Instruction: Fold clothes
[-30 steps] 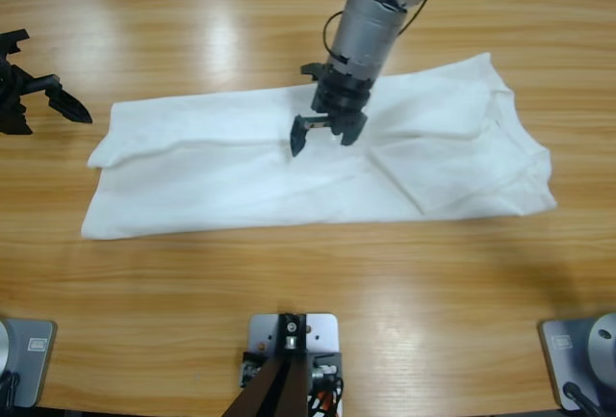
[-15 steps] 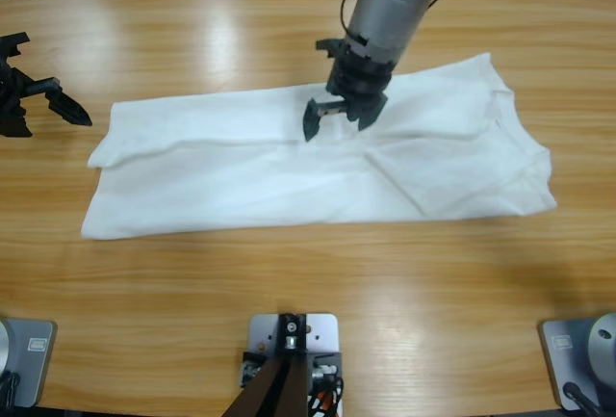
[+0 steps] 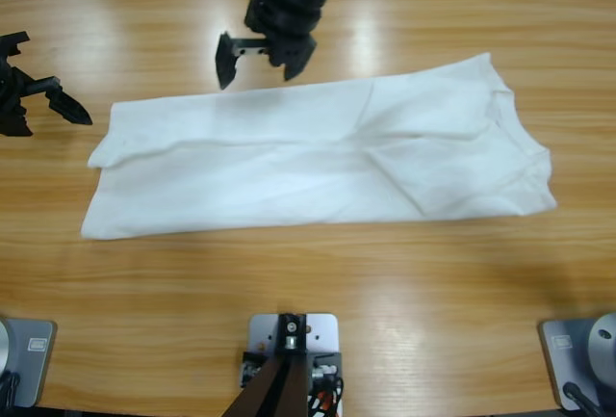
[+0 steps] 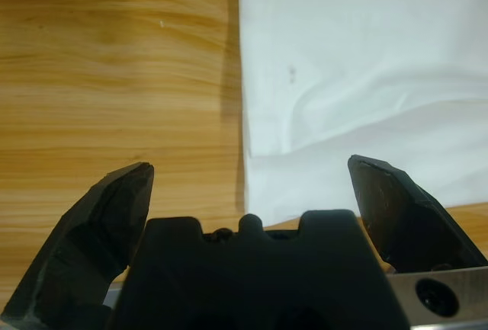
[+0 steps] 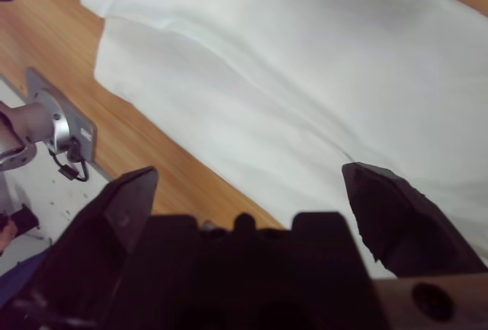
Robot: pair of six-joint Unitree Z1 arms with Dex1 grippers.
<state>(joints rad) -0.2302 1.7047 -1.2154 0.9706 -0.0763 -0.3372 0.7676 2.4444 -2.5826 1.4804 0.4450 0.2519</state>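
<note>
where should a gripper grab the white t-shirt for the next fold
Probably the white T-shirt at its narrow left end, coming in from the table's left side: the shirt lies flat lengthwise, and that edge is free, with bare wood beside it.

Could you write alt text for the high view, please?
A white T-shirt lies spread lengthwise across a wooden table. One open claw hangs above its far edge; another open claw hovers at the table's left end.

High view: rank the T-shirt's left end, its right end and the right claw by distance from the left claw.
1. T-shirt's left end, just beside the left claw at the left edge.
2. Right claw, top middle, off the cloth.
3. T-shirt's right end, far right.
</note>
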